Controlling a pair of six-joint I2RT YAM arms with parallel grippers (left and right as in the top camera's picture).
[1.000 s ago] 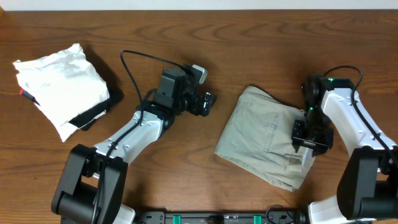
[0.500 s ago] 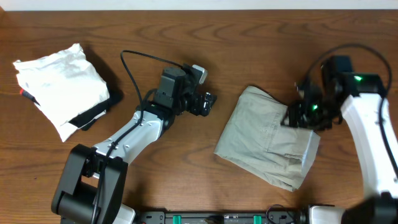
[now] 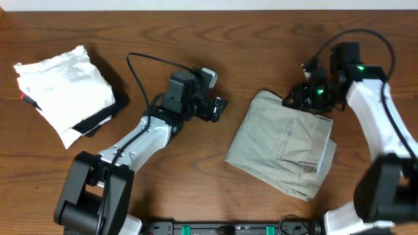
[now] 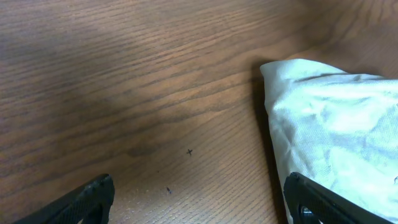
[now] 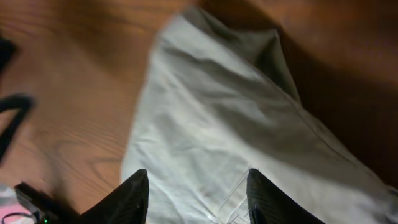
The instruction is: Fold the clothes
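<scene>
The right tool (image 3: 300, 99) hangs over the far edge of the clothes (image 3: 281, 143), its two fingers (image 5: 134, 196) well apart with nothing between them. Its wrist view is blurred, and I can't tell whether the tips touch the fabric. The left tool (image 3: 214, 108) is spread wide too and holds nothing. It sits low over bare wood just left of the clothes, and a pale corner of them shows at the right of its wrist view. The clothes lie folded in a rough rectangle right of the middle of the tabletop (image 3: 261, 39), a stitched seam facing up. Well off to the left sits a white garment (image 3: 62, 88) on a black cloth (image 3: 98, 122), which is mostly hidden beneath it. The tabletop is dark brown wood, its grain plain to see.
</scene>
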